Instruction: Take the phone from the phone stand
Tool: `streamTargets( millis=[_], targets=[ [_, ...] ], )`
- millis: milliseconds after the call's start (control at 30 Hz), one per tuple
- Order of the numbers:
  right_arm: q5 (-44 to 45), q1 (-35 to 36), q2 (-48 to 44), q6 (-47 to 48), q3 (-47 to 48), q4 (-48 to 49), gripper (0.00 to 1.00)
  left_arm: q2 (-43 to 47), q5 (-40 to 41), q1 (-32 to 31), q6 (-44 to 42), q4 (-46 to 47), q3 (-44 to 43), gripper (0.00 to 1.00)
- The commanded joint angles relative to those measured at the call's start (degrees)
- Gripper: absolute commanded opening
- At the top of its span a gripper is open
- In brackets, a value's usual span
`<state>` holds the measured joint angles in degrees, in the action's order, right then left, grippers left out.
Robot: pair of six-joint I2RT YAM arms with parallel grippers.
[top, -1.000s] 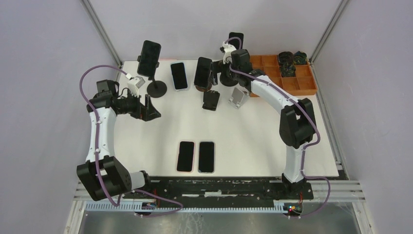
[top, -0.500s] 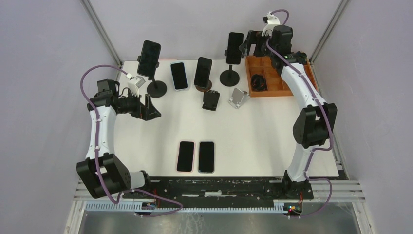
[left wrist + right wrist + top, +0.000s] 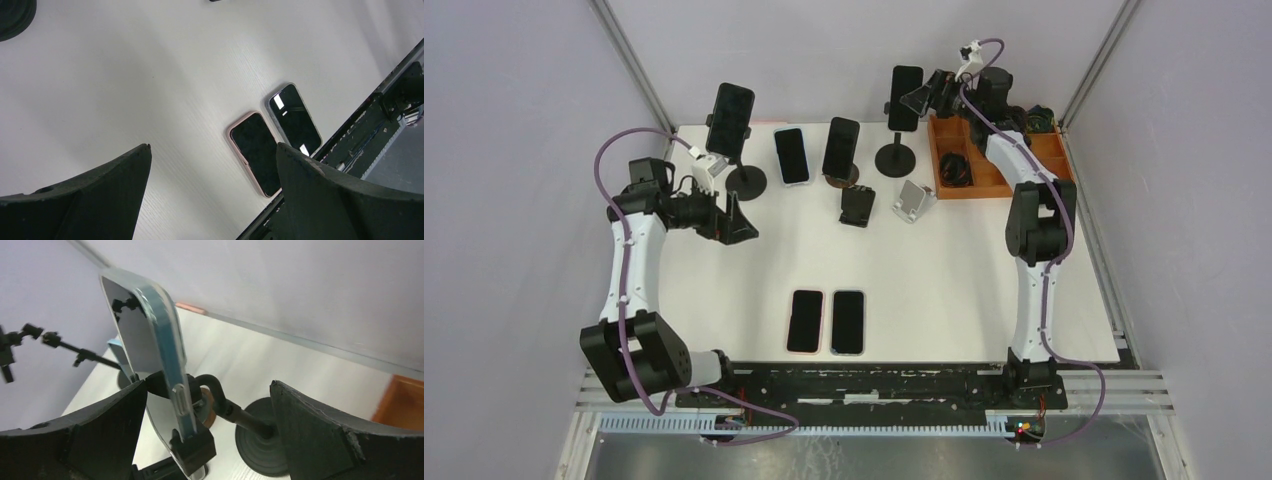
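Observation:
A phone in a blue case (image 3: 159,340) stands upright, clamped in a black holder (image 3: 192,446) on a stand with a round base (image 3: 264,440). In the top view this phone (image 3: 906,97) is at the table's back, above its base (image 3: 894,160). My right gripper (image 3: 922,98) is open just right of it. In the right wrist view the right gripper (image 3: 207,390) has the phone's edge between its fingers, apart from both and nearer the left one. My left gripper (image 3: 734,220) is open and empty over the table's left side.
Another phone on a tall stand (image 3: 730,118), a propped-up phone (image 3: 792,155) and a phone on a low stand (image 3: 841,147) sit at the back. Two small empty stands (image 3: 857,205) lie mid-table. Two phones (image 3: 805,320) lie near the front, also in the left wrist view (image 3: 255,152). An orange tray (image 3: 999,170) sits at the back right.
My right arm swung from the middle stands to the back right, then turned its open gripper towards the phone on the tall stand. My left gripper shifted slightly.

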<state>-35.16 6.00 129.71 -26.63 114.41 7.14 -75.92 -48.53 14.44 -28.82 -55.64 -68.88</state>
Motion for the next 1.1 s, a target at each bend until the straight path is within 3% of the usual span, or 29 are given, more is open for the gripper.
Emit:
streamTargets(
  millis=[0,133,433,533,800,1067],
  targets=[
    [-10.24,-0.68,3.08,-12.85,1.02,19.83,0.98,-0.61,-0.45,-0.97,-1.52,-0.07,-2.88,1.00],
    [-13.73,-0.61,5.98,-21.60,2.70,30.47,0.93,-1.25,0.18,-1.35,-1.47,-0.03,-2.88,1.00],
    [-14.31,-0.33,9.00,-23.16,5.57,29.39,0.81,-1.56,1.17,-1.83,-0.84,-0.04,-3.12,1.00],
    [-13.82,-0.19,9.28,-23.50,5.64,30.11,0.69,-1.35,1.40,-2.04,-0.29,-0.04,-3.77,1.00],
    [-11.90,0.56,6.79,-25.74,5.91,36.33,0.25,-0.17,2.76,-2.61,-0.05,-0.07,-3.82,1.00],
    [-8.61,1.46,1.06,-23.70,6.12,37.34,0.11,1.13,2.82,-2.89,0.17,-0.07,-3.65,1.00]
  ],
)
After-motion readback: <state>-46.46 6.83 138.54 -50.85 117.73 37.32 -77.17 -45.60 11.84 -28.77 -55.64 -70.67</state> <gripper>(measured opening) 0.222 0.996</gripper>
